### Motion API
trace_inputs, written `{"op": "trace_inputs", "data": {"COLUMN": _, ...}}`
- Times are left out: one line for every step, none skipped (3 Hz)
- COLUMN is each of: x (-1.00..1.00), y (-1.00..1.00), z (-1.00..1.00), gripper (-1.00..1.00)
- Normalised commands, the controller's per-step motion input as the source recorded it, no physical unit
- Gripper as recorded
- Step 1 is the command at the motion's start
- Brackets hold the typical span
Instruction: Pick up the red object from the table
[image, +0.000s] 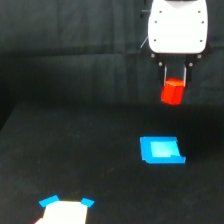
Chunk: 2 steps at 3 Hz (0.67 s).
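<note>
The red object (173, 92), a small bright red-orange block, hangs in the air above the black table (75, 150), tilted a little. My gripper (175, 80) comes down from the white arm housing (178, 26) at the top right, and its two thin fingers (164, 75) are shut on the block's upper part. The block sits well above the table surface and above the flat blue rectangle.
A flat bright blue rectangle (161, 150) lies on the table below the block, slightly toward the exterior view's left. A white shape with blue corners (65, 211) sits at the bottom left edge. A black backdrop stands behind the table.
</note>
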Motion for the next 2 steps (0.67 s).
{"op": "trace_inputs", "data": {"x": 0.02, "y": 0.06, "z": 0.57, "gripper": -1.0}}
{"op": "trace_inputs", "data": {"x": 0.37, "y": 0.53, "z": 1.0, "gripper": -0.94}}
